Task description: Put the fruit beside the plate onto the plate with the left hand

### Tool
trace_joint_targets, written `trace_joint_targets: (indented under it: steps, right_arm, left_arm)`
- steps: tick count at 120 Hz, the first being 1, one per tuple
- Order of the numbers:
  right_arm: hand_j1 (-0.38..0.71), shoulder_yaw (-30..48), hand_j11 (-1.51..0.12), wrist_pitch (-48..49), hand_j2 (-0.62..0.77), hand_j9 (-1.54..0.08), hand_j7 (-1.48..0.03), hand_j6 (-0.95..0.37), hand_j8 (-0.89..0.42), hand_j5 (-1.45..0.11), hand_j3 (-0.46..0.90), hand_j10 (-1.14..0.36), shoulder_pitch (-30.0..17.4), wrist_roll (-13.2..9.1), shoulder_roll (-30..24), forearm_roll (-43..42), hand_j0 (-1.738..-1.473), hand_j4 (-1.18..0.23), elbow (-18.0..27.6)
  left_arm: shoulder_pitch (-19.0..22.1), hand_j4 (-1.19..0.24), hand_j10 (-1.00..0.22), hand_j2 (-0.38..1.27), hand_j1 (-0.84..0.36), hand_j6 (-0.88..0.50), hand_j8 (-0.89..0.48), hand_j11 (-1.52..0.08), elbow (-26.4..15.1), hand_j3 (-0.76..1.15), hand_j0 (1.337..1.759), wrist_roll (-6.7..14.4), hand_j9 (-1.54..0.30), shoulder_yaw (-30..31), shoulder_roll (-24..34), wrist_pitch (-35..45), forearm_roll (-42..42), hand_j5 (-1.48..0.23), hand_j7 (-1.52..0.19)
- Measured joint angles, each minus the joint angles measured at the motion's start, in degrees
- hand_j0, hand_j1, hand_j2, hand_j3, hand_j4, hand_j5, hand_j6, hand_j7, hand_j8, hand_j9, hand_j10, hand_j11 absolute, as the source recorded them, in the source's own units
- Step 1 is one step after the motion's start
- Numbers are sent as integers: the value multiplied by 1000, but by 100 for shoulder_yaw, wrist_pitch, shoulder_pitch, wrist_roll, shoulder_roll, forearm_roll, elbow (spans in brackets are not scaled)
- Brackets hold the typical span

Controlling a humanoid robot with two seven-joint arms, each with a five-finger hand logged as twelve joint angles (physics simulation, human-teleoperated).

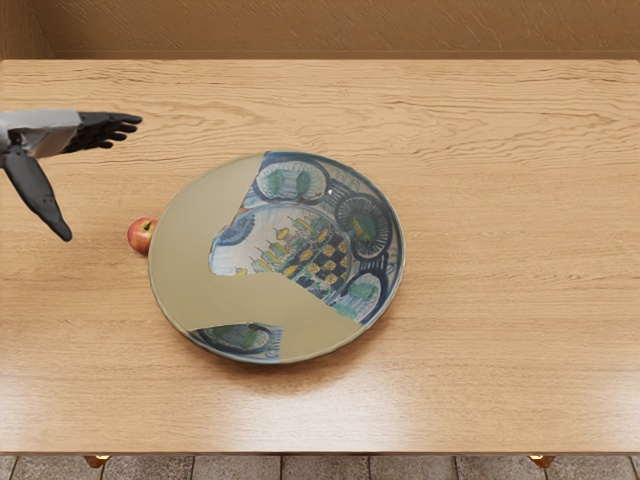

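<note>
A broad wooden tabletop (500, 150) fills nearly the whole frame, light brown with wavy grain running side to side. Along the top edge of the frame a plain brown wall (320, 25) stands behind it. Along the bottom edge a strip of grey tiled floor (300, 468) shows below the front edge of the tabletop, with the ends of two table legs (97, 461) at lower left and lower right

A large round plate (276, 256) lies flat a little left of the frame's centre. Its face is partly painted in blue, green and yellow patterns and partly covered by plain tan patches, mostly on its left half and lower edge

The fruit, a small red apple (141, 235), sits on the tabletop at the plate's left rim, just beside it or touching it; the rim hides its right side. It is not on the plate

The left hand (70, 138) enters from the left edge in the upper left of the frame, above and left of the apple and apart from it. It is wide and holds nothing: the dark fingers (112, 126) stretch out towards the right, and the thumb (38, 190) points down and to the right, its tip left of the apple. Bare tabletop lies between the hand and the apple, and nothing stands in that gap
</note>
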Motion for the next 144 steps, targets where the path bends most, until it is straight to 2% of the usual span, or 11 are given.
trace_joint_targets:
  steps: [12,21,35,44,48,54,62,77,103,112,144]
  right_arm:
    - [-334,4,-16,0,-3,-16,-16,-12,-12,-16,0,-12,3,-3,0,-1,-1658,-12,4]
    - [-334,5,-16,0,-3,-16,-16,-12,-12,-16,0,-12,14,-4,0,0,-1658,-12,7]
    - [-334,6,-16,0,-3,-16,-16,-12,-12,-16,0,-12,28,-4,0,-3,-1658,-12,20]
    - [-334,6,-16,0,-3,-16,-16,-13,-13,-16,0,-13,36,-5,0,-5,-1658,-13,27]
    - [-334,6,-16,0,-3,-16,-16,-12,-13,-16,0,-13,38,-5,0,-6,-1658,-13,29]
    - [-334,6,-16,0,-3,-16,-16,-13,-13,-16,0,-13,40,-5,0,-7,-1658,-13,30]
    - [-334,7,-16,0,-3,-16,-16,-13,-13,-16,0,-13,42,-5,0,-7,-1658,-13,30]
    - [-334,7,-16,0,-3,-16,-17,-13,-13,-16,0,-13,43,-5,0,-8,-1658,-13,31]
    - [-334,7,-16,0,-3,-16,-16,-12,-12,-16,0,-12,44,-5,0,-7,-1658,-12,16]
    - [-334,7,-16,0,-3,-16,-16,-12,-13,-16,0,-13,44,-5,0,-5,-1658,-13,11]
    - [-334,7,-17,0,-3,-17,-17,-13,-13,-17,0,-13,44,-5,0,-3,-1658,-13,10]
  left_arm:
    - [17,-6,-5,2,349,-8,-7,0,-2,0,1658,2,0,10,18,0,53,-1,0]
    - [-70,-7,-6,2,349,-8,-8,0,-3,0,1658,416,0,5,-6,0,5,-1,0]
    - [-606,-7,-6,2,349,-8,-7,0,-18,0,1658,1647,0,-15,-33,-1,-33,-1,-1]
    - [-698,-6,-5,1,349,-7,-7,0,-102,0,1658,2960,0,-43,-315,-1,-61,-1,0]
    - [-705,-6,-5,1,349,-8,-7,0,-243,0,1658,3412,0,-53,-302,-2,-70,-1,-1]
    - [-721,-7,-5,1,349,-8,-7,0,-474,0,1658,3869,0,-68,-307,-2,-65,-1,-1]
    - [-731,-7,-6,1,349,-8,-8,0,-760,0,1658,4219,0,-106,-313,-3,-50,-1,-1]
    - [-720,-7,-6,1,349,-8,-8,0,-1135,0,1658,4492,0,-406,-334,-3,172,-1,-1]
    - [-613,-7,-6,1,349,-9,-8,0,-1997,0,1658,4595,0,-335,-534,97,1249,-1,-1]
    - [-639,-6,-5,1,349,-8,-7,0,-2082,0,1658,4602,0,-313,-892,158,1346,-1,-1]
    - [-263,-5,-5,1,349,-7,-6,0,-2079,0,1658,4609,0,-223,-1005,933,1926,-1,-1]
